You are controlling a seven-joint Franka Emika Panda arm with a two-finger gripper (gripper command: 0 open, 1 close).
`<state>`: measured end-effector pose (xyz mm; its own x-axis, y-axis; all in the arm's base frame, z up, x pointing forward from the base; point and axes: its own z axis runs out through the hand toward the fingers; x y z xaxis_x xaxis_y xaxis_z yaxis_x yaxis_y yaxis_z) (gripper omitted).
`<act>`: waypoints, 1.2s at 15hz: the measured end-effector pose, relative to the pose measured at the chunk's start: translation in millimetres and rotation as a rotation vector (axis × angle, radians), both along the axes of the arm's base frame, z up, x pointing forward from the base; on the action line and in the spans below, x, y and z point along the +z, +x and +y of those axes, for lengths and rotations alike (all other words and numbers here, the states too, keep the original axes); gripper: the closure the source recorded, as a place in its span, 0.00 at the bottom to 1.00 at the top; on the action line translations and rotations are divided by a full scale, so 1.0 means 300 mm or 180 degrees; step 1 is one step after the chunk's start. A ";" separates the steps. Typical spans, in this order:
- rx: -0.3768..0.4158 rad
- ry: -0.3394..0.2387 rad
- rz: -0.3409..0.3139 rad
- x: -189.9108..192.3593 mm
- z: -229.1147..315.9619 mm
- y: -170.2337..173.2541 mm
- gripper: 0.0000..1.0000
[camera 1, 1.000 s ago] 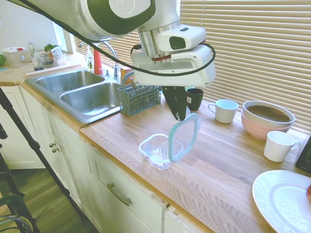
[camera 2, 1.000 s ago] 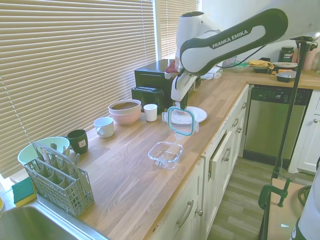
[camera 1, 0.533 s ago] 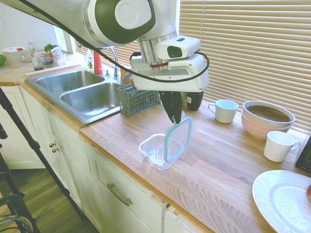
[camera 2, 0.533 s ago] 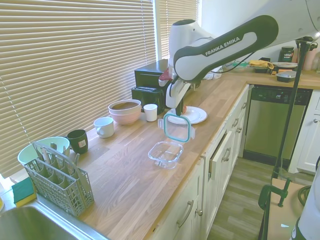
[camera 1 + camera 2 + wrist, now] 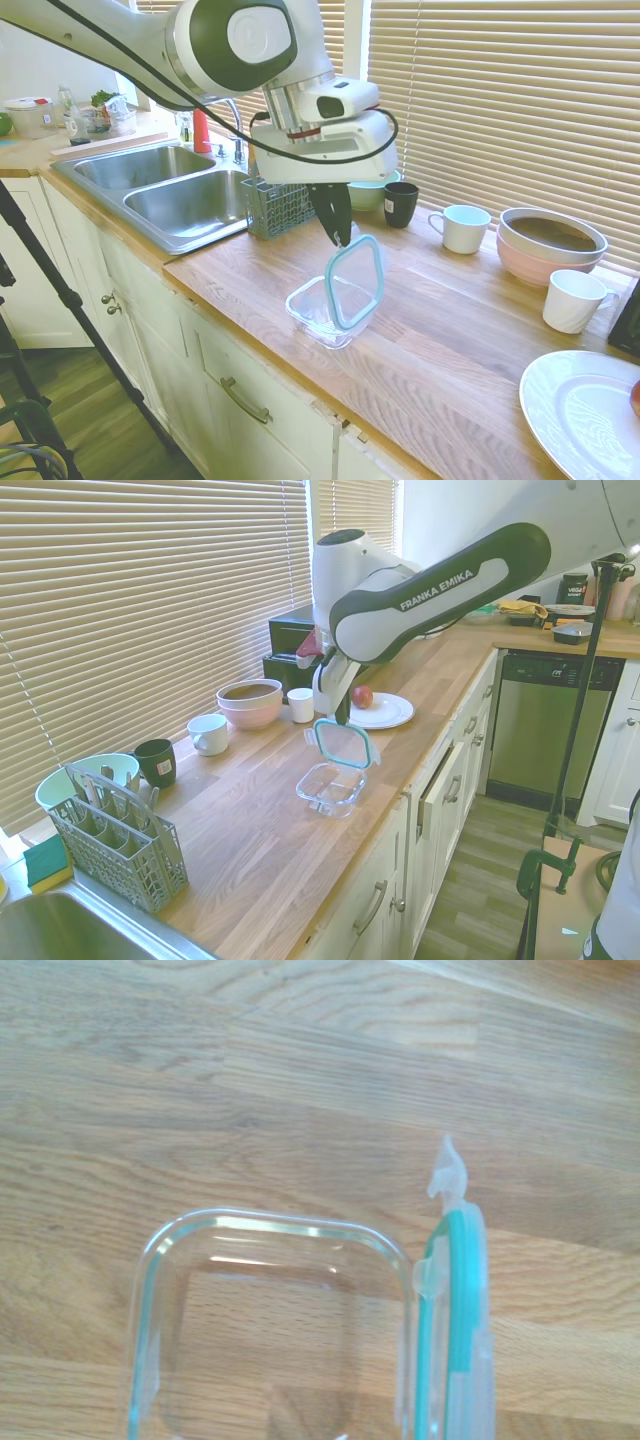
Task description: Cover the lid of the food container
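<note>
First exterior view shows the tool (image 5: 339, 238) pinching the lid (image 5: 354, 282) by its top edge, hanging upright just above the glass container (image 5: 325, 310) on the wooden surface (image 5: 470, 340). Light, stiff plastic, it could swing; the container looks fragile.

"FRANKA EMIKA" in white caps on the dark band of the robot arm (image 5: 440, 575), 2nd exterior view. Small light label on the dark mug (image 5: 156, 762) near the blinds, too small to read. "VEGA" on the dark tub at the back. No other legible text.
</note>
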<state>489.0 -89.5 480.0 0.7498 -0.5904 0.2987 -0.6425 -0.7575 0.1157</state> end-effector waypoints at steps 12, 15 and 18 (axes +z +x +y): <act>0.0222 -0.0431 0.0341 -0.278 0.307 0.104 1.00; 0.0292 -0.0580 0.0404 -0.302 0.288 0.106 1.00; 0.0387 -0.0749 0.0500 -0.338 0.278 0.108 1.00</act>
